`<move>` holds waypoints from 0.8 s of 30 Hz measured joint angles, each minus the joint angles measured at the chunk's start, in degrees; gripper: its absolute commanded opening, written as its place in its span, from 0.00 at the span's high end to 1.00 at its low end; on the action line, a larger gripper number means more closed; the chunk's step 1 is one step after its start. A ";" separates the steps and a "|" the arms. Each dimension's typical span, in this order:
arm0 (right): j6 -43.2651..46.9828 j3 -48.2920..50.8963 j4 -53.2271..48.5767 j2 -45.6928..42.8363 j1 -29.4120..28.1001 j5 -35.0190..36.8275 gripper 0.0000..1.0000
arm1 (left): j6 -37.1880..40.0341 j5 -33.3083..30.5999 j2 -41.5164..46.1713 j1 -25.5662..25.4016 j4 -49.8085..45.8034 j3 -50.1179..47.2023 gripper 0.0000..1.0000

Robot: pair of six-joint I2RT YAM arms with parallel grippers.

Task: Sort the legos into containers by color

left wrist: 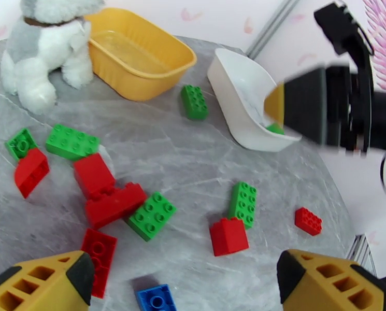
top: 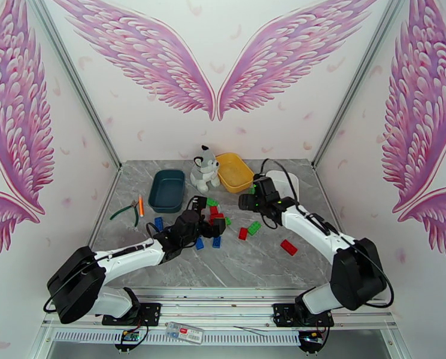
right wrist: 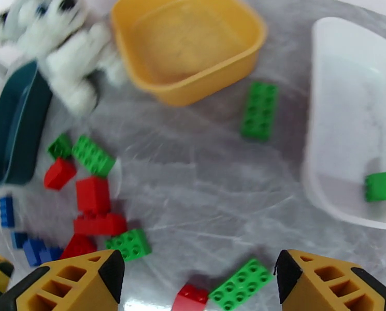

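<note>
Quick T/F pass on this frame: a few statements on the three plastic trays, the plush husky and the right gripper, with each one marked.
1. The white rounded plastic tray holds one small green lego brick. True.
2. The yellow rounded plastic tray is half full of bricks. False: it is empty.
3. The grey-white plush husky toy sits between the dark teal plastic tray and the yellow tray. True.
4. The right gripper is shut. False: its jaws stand wide apart with nothing between them.
5. A long green lego brick lies on the grey marbled table between the yellow tray and the white tray. True.
</note>
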State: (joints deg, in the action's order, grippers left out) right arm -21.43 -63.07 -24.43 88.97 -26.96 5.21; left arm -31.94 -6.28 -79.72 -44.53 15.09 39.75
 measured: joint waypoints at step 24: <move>8.74 -9.35 -2.12 21.70 -11.08 1.03 0.18 | -4.48 -0.13 4.66 10.16 1.60 -5.66 0.01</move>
State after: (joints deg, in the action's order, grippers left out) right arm -12.69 -72.42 -26.55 110.67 -38.04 6.24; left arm -36.42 -6.42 -75.07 -34.37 16.69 34.09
